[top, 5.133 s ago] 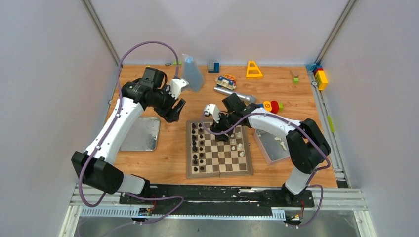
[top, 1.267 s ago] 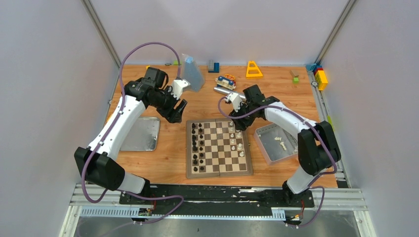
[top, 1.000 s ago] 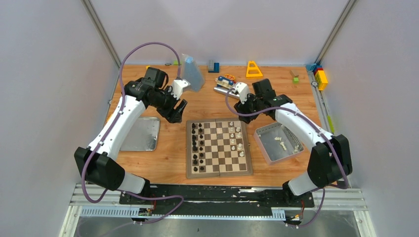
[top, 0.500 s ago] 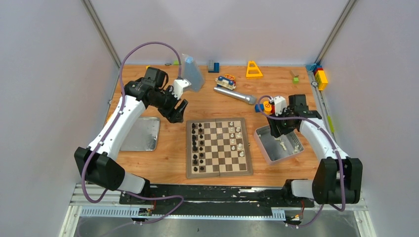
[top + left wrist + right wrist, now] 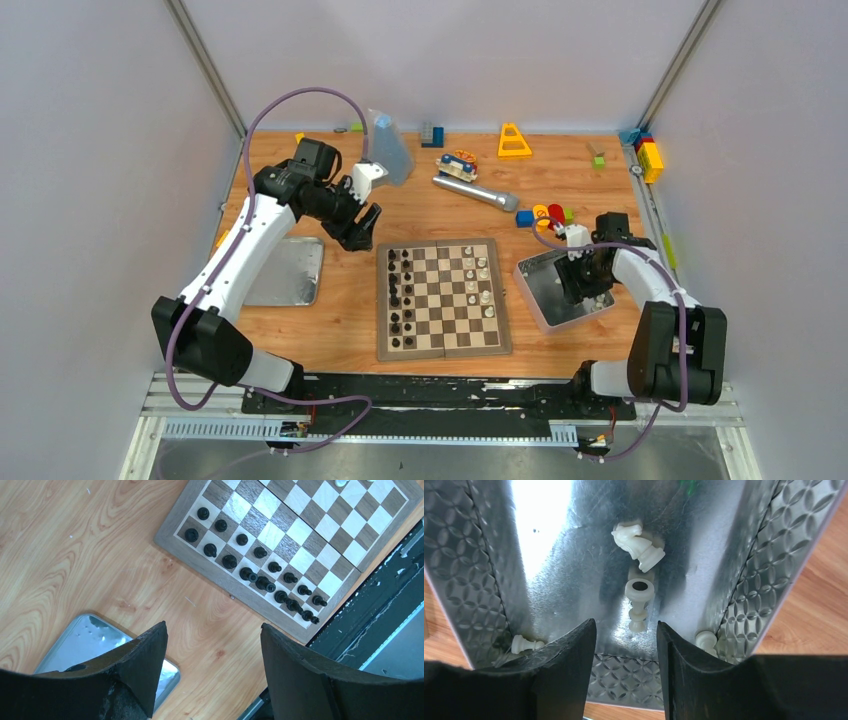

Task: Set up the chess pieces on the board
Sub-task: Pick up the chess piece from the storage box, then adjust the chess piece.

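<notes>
The wooden board lies at table centre, also in the left wrist view. Black pieces fill its left columns; several white pieces stand on its right side. More white pieces lie in the metal tin: a knight, a fallen piece, and pawns by the near wall. My right gripper is open and empty, lowered over the tin. My left gripper is open and empty, held above the table left of the board.
A flat metal lid lies left of the board, also in the left wrist view. Toys line the back: a clear bottle, a silver torch, a yellow triangle, coloured blocks.
My right arm left the board's far right corner, swung right and came down over the tin. A white piece now stands where it had been. The left arm stayed still.
</notes>
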Tool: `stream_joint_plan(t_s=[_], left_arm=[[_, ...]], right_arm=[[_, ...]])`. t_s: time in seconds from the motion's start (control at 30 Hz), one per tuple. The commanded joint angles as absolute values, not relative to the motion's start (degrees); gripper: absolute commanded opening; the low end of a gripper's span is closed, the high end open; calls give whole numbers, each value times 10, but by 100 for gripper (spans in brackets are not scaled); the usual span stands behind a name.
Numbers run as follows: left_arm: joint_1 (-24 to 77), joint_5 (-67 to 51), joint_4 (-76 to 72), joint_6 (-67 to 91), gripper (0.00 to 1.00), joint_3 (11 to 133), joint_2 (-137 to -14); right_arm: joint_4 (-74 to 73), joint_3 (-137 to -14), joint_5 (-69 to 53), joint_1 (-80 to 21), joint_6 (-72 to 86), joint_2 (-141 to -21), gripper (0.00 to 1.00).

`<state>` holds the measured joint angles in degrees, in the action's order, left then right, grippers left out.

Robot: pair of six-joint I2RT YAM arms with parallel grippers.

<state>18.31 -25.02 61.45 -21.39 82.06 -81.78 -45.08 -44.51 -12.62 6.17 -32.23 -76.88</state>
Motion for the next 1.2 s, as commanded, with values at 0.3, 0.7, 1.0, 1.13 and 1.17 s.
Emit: stream_joint_plan(t_s=[0.3, 0.7, 1.0, 1.13, 1.17], left_arm=[[179, -261, 603, -229, 77, 817, -802], [179, -293, 593, -256, 77, 813, -802], [217, -441, 453, -292, 73, 763, -767], [274, -477, 378, -307, 74, 742, -756], [295, -481, 368, -312, 74, 738, -753]], right_arm=[[-398, -445, -142, 83, -354, -825, 29], [-492, -487, -182, 84, -409, -762, 1], [-598, -604, -385, 13, -428, -715, 0], [-576, -647, -433, -106, -382, -732, 0], [-573, -660, -442, -141, -372, -746, 0]])
